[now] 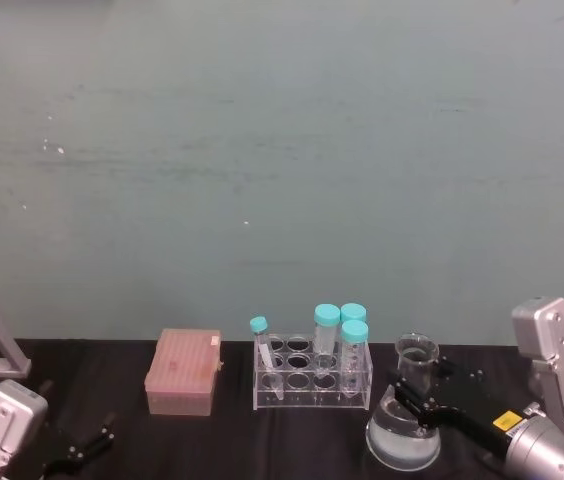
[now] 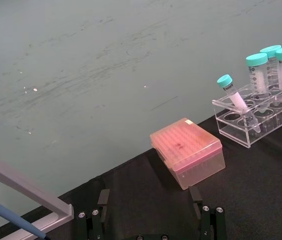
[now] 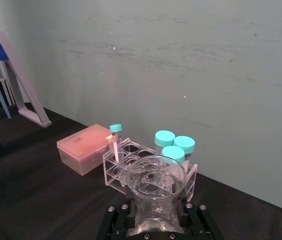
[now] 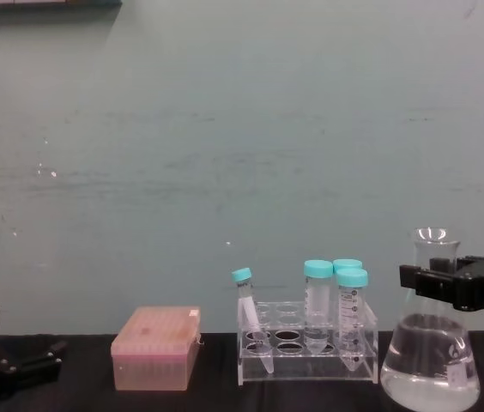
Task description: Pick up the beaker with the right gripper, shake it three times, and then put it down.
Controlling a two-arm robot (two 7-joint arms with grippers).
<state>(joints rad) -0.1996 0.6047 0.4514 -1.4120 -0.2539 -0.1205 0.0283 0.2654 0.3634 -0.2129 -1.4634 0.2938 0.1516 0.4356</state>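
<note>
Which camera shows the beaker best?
The chest view: the whole beaker shows side-on, liquid included, the right gripper at its neck. The head view sees it from above, partly behind that gripper. The right wrist view looks down into its mouth. The left wrist view faces the tube rack.

The beaker (image 4: 431,369), a clear glass conical flask with clear liquid filling its wide base, stands upright at the right of the black surface (image 1: 292,440). The right pincer (image 4: 435,283) clasps its narrow neck, below the flared rim.

Head looks down; chest looks level; the 2 share tube rack (image 1: 310,392).
</note>
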